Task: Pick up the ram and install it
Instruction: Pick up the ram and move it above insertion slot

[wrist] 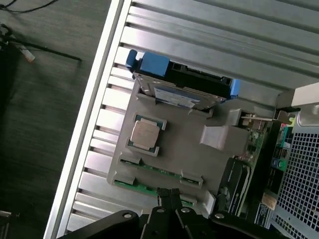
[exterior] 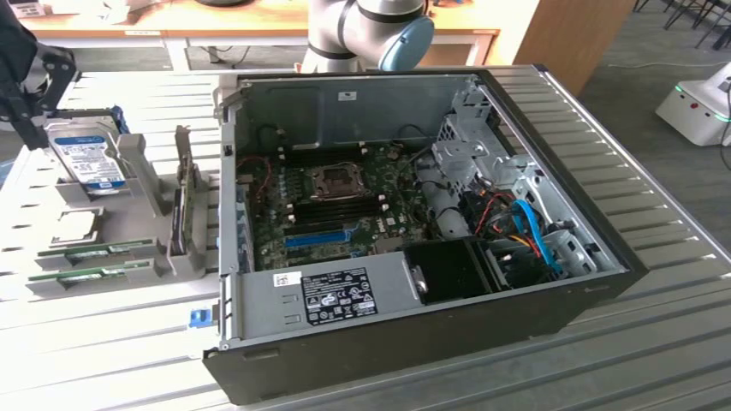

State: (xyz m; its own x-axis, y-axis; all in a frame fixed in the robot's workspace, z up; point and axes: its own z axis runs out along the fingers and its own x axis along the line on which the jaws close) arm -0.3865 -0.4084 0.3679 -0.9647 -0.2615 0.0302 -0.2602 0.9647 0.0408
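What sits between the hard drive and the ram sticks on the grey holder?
A processor chip lies flat in a recess of the grey holder, between the hard drive and the ram sticks. Both the wrist and exterior views show it.

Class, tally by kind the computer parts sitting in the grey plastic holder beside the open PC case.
Boxy hard drive with blue-white label: 1
Square silver processor chip: 1
Long green ram sticks: 2
Upright dark expansion card: 1
Total: 5
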